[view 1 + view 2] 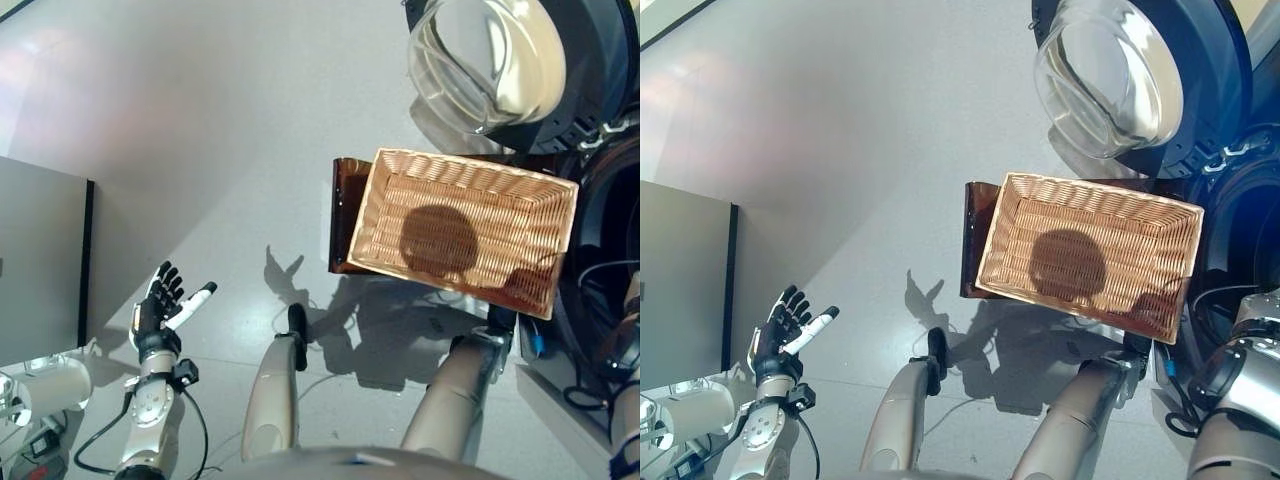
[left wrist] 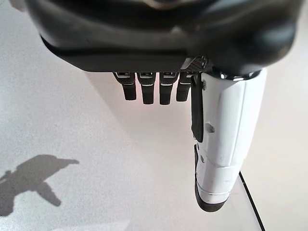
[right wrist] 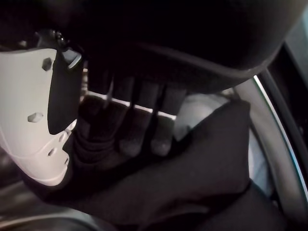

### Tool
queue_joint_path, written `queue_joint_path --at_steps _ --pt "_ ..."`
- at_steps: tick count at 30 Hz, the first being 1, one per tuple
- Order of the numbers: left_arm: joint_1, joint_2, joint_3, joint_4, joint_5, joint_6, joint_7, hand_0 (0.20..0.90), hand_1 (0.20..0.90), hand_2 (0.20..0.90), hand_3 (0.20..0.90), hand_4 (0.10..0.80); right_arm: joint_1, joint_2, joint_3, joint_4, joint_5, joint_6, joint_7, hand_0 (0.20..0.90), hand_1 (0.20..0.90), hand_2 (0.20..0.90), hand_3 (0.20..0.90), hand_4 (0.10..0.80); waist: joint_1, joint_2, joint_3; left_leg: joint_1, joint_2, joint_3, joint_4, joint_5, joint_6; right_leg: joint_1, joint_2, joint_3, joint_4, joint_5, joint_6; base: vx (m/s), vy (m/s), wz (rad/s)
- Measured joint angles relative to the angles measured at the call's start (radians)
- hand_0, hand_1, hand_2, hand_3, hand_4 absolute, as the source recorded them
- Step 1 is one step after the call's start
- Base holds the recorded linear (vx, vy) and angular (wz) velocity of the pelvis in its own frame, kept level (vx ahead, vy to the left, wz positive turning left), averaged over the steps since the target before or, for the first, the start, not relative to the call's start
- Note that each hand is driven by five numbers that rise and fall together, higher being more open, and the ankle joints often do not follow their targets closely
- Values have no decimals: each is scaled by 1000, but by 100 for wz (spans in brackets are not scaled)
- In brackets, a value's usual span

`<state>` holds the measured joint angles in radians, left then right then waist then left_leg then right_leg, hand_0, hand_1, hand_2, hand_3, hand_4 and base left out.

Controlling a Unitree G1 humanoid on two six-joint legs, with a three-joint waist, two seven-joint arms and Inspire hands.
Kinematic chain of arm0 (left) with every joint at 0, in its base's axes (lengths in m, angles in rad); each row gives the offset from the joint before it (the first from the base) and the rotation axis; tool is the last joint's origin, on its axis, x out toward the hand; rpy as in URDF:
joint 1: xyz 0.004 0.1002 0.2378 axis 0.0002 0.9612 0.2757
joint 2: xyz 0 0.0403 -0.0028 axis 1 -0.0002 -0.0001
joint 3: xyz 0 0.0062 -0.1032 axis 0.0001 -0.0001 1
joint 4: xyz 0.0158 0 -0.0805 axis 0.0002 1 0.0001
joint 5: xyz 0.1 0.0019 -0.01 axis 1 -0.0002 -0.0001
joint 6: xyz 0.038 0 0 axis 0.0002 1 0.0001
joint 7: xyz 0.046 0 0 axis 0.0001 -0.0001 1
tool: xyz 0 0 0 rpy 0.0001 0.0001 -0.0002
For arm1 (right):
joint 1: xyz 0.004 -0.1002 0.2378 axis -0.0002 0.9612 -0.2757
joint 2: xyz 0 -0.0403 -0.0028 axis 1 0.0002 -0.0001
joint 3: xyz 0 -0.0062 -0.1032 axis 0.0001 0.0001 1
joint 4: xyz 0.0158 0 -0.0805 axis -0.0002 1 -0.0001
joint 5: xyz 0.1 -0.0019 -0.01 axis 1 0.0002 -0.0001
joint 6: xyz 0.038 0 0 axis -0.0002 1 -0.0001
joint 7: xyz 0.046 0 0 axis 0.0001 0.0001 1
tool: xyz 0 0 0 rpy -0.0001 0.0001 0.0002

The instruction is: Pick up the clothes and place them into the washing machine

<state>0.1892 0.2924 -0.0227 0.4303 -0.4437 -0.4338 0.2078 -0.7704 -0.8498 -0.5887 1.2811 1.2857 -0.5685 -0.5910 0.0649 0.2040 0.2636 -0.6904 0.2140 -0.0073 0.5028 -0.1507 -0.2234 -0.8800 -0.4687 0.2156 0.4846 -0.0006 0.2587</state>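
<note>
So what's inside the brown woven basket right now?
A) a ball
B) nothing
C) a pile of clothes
B: the brown woven basket shows only its bare wicker bottom with a round shadow on it; dark cloth shows by the right hand instead.

No text, label, number or sign can be read on anything in these views.
</note>
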Motion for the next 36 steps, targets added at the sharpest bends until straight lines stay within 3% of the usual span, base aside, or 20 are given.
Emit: queue_joint_path --at_steps 18,25,36 --pt "0 0 9 -1 -1 -1 0 900 900 900 900 800 2 33 8 67 3 23 25 900 900 900 900 800 -6 -18 12 4 6 -19 12 0 0 39 4 -29 0 -4 2 2 0 1" --pt "-1 2 12 -3 0 -3 1 900 900 900 900 800 31 177 15 -14 0 -2 53 900 900 900 900 800 -24 -57 38 10 15 -27 27 -3 1 77 12 -41 -26 0 -2 4 2 0" --pt "-19 1 33 -1 0 -6 15 900 900 900 900 800 85 348 53 -52 1 -19 69 900 900 900 900 800 -18 -55 36 58 16 -29 36 -11 0 204 5 -83 -140 55 -2 10 -3 0"
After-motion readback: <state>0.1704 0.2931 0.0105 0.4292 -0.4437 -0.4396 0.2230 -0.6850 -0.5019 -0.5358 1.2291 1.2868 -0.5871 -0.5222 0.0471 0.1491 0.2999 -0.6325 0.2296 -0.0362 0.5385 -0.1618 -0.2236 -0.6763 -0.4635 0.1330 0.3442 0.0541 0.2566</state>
